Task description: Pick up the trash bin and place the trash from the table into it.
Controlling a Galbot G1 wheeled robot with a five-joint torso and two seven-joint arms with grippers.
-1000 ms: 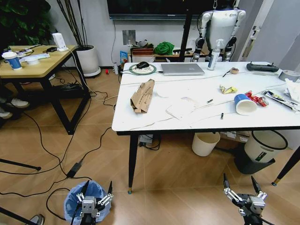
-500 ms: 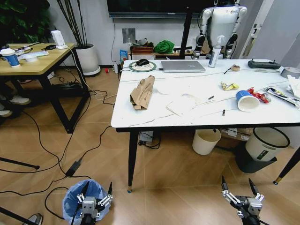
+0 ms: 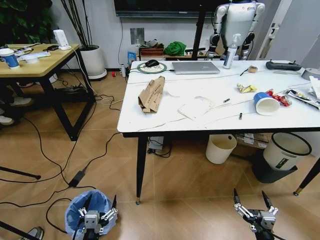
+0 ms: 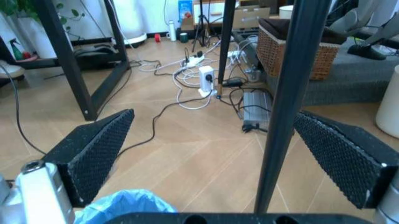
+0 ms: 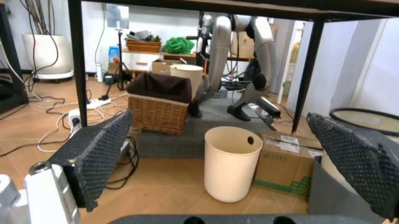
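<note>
The trash bin [image 3: 89, 212] with its light-blue bag stands on the floor at the near left, and its bag edge [image 4: 128, 207] shows in the left wrist view. My left gripper [image 3: 98, 210] hangs open right over it. My right gripper [image 3: 252, 202] is open low at the near right, holding nothing. On the white table [image 3: 150, 122] lie the trash: a brown cardboard packet [image 3: 152, 94], a white paper sheet [image 3: 195, 108], a blue-white paper cup [image 3: 265, 103], a yellow wrapper [image 3: 245, 88] and a red wrapper [image 3: 278, 97].
A silver laptop [image 3: 195, 67] sits at the table's far edge. Under the table stand a cream bucket [image 3: 220, 148] [image 5: 231, 162] and a white bin with black rim [image 3: 286, 151]. Cables [image 3: 65, 165] trail across the floor. A wood-topped desk [image 3: 30, 62] stands left. A black table leg [image 4: 283, 102] rises close ahead.
The whole head view has shifted, so the camera moved; the table sits slightly higher in the picture and both grippers and the bin appear in nearly the same place. Both grippers stay open.
</note>
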